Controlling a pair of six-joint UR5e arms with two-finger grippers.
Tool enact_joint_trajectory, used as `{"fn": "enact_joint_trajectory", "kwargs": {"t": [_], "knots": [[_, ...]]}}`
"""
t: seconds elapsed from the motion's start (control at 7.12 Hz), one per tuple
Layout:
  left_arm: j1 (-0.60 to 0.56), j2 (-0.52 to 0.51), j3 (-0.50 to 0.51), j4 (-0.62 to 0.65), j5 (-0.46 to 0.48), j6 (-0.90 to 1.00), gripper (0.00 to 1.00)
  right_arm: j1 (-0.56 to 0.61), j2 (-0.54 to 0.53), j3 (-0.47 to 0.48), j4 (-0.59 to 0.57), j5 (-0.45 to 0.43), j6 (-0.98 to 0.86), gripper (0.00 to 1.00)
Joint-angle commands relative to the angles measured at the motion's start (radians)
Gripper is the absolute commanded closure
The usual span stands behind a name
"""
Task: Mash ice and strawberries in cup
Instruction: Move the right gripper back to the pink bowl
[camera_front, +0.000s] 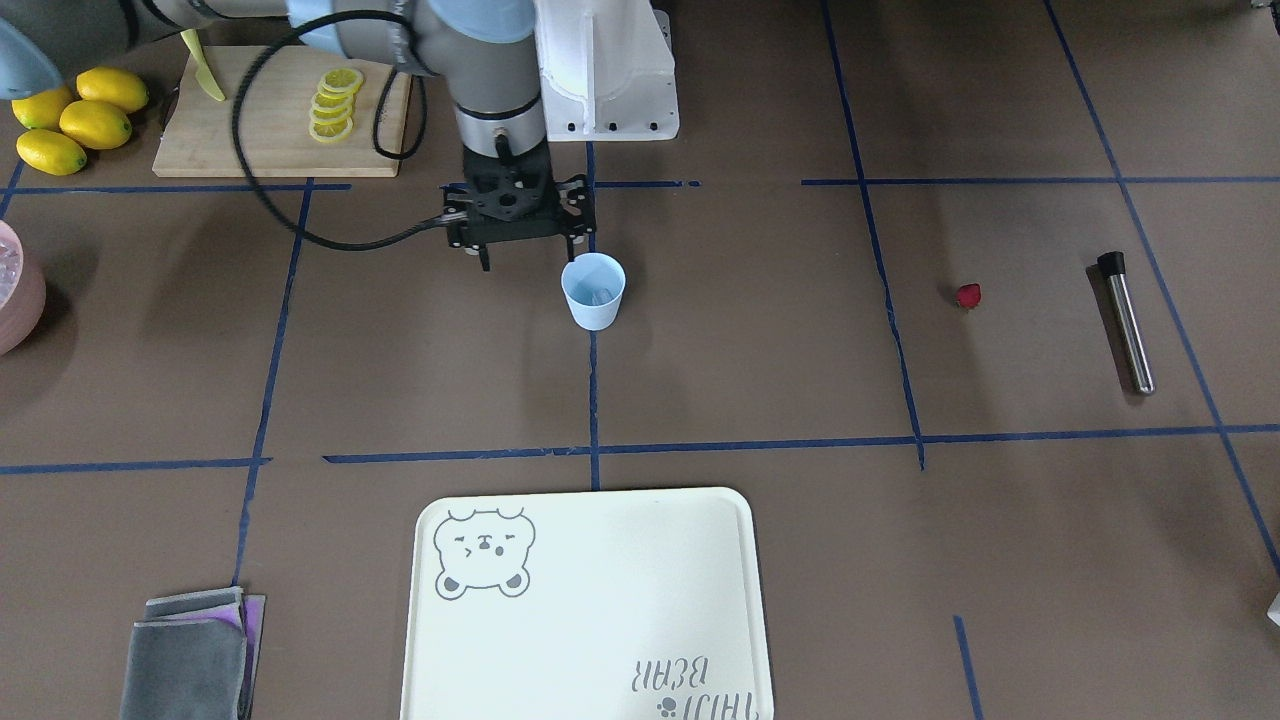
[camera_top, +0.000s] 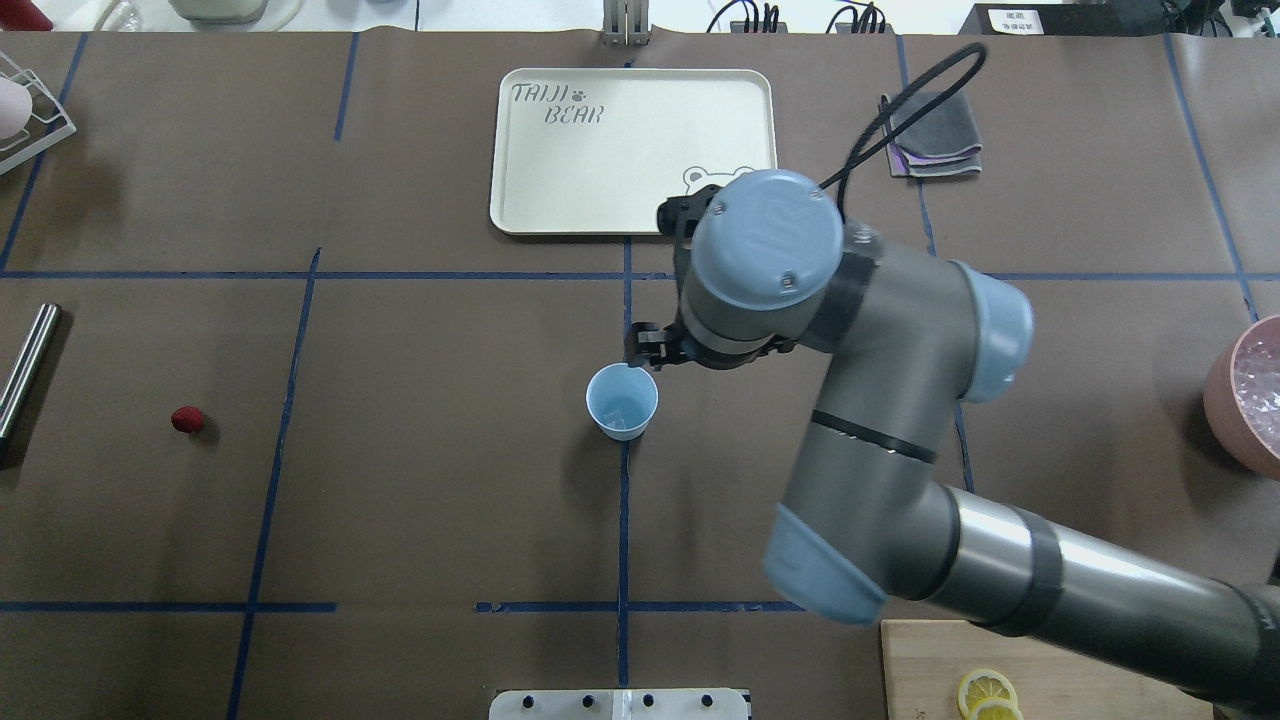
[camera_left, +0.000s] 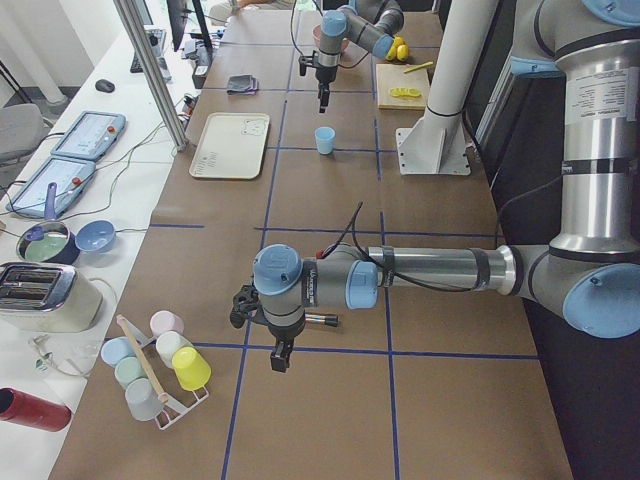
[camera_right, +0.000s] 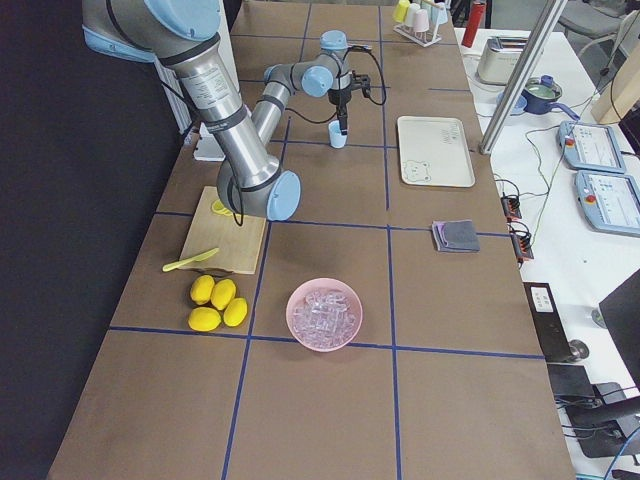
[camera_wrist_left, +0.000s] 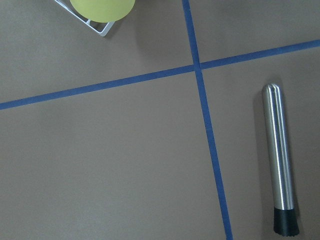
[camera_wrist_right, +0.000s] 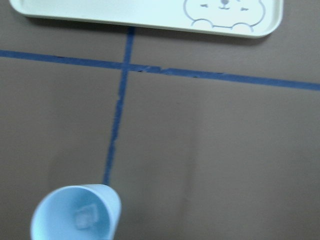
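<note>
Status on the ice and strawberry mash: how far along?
Done: at least one ice cube sits in the light-blue cup. In hand: nothing. The right end effector stands open beside the cup's rim. Left: the strawberry lies well apart from the cup, the steel muddler lies untouched, and no mashing shows.

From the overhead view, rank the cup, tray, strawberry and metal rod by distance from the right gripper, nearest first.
1. Cup, right beside the right gripper.
2. Tray, beyond it.
3. Strawberry, far left.
4. Metal rod, left edge.
</note>
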Motion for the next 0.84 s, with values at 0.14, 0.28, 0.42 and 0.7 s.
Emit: {"fn": "enact_joint_trajectory", "kwargs": {"t": [0.14, 0.28, 0.42, 0.7], "knots": [[0.000, 0.000, -0.001, 0.000, 0.000, 0.000, 0.00, 0.260, -0.378, 0.212, 0.020, 0.198, -0.459, 0.00], [0.000, 0.000, -0.001, 0.000, 0.000, 0.002, 0.00, 0.354, -0.510, 0.220, 0.099, 0.253, -0.618, 0.01], [0.000, 0.000, -0.001, 0.000, 0.000, 0.000, 0.00, 0.456, -0.636, 0.199, 0.203, 0.336, -0.748, 0.01], [0.000, 0.000, -0.001, 0.000, 0.000, 0.002, 0.00, 0.676, -0.799, 0.095, 0.322, 0.482, -1.124, 0.01]]}}
